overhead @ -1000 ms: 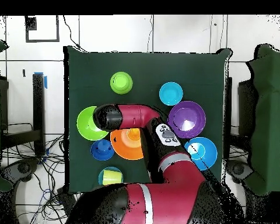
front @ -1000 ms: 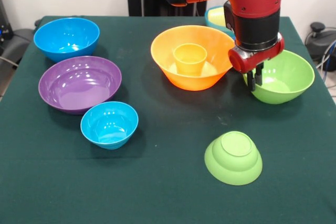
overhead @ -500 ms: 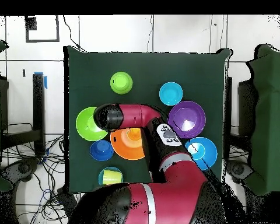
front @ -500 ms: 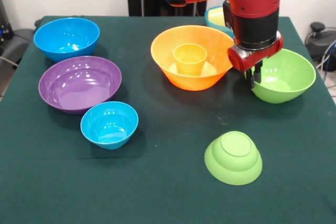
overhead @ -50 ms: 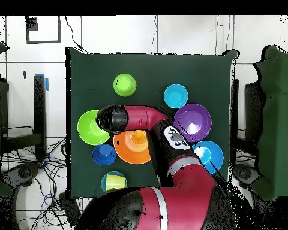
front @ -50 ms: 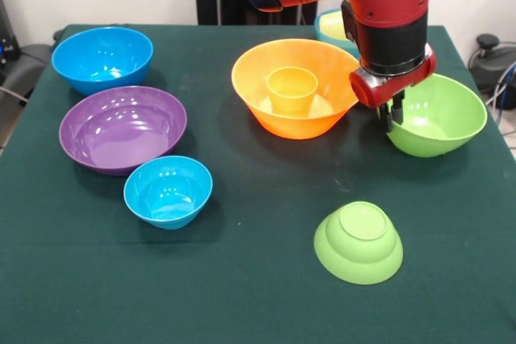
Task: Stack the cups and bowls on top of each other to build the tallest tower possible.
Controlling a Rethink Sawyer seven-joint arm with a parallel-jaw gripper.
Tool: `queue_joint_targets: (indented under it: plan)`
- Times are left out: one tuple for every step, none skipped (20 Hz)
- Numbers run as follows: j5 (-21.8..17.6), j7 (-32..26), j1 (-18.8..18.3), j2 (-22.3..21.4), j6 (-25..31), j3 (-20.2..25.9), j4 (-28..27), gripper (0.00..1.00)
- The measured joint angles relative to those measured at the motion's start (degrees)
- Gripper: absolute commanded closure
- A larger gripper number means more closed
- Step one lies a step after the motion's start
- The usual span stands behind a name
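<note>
Front view: gripper on the big green bowl's rim, slip and knock risks

Front view shows the large orange bowl (front @ -50 ms: 295,86) with the orange cup (front @ -50 ms: 292,90) standing upright inside it, and just beside it the large lime green bowl (front @ -50 ms: 439,116), which looks tipped. The gripper (front @ -50 ms: 392,114) sits at that bowl's near rim, its dark fingers close together at the edge; they appear pinched on the rim, though the contact itself is hard to make out. A one-edge hold on a glossy bowl could slide off if lifted, dropping it against the orange bowl and upsetting the cup.

The purple bowl (front @ -50 ms: 122,127) and the large blue bowl (front @ -50 ms: 102,57) lie well apart on the other side, out of harm. The small light blue bowl (front @ -50 ms: 168,190) stands upright near the purple one. The small green bowl (front @ -50 ms: 359,241) lies upside down, close below the gripper's path, so a low carry might clip it.

At the far edge, the pale yellow cup (overhead @ -50 ms: 113,180) rests in another small bowl; a wide swing could knock it off the table.
</note>
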Motion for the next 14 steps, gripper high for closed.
queue_joint_targets:
  plan:
    - [0.18, 0.0, -0.17, 0.0, 0.07, 0.32, 0.01, 1.0]
    - [0.4, 0.0, -0.4, 0.0, 0.12, 0.75, 0.1, 1.0]
    - [0.68, 0.0, -0.61, 0.0, 0.12, 1.13, 0.22, 1.0]
    - [0.95, 0.0, -0.83, 0.01, 0.12, 1.51, 0.35, 1.0]
    - [1.09, 0.0, -0.93, 0.01, 0.12, 1.68, 0.43, 1.0]
    - [1.22, 0.0, -1.01, 0.01, 0.11, 1.78, 0.48, 1.0]
    - [1.55, 0.0, -1.27, 0.0, 0.11, 2.16, 0.65, 1.0]
    - [1.69, 0.0, -1.42, 0.0, 0.17, 2.37, 0.76, 1.0]
    - [1.73, 0.0, -1.47, 0.01, 0.21, 2.44, 0.79, 1.0]
    - [1.91, 0.0, -1.67, 0.0, 0.37, 2.71, 0.95, 1.0]
    - [2.0, 0.0, -1.82, 0.01, 0.55, 2.88, 1.06, 1.0]
    - [2.08, 0.0, -1.96, 0.0, 0.77, 3.05, 1.19, 1.0]
    - [2.13, 0.0, -2.12, 0.0, 1.1, 3.23, 1.3, 1.0]
    - [2.18, 0.0, -2.22, 0.0, 1.39, 3.35, 1.36, 1.0]
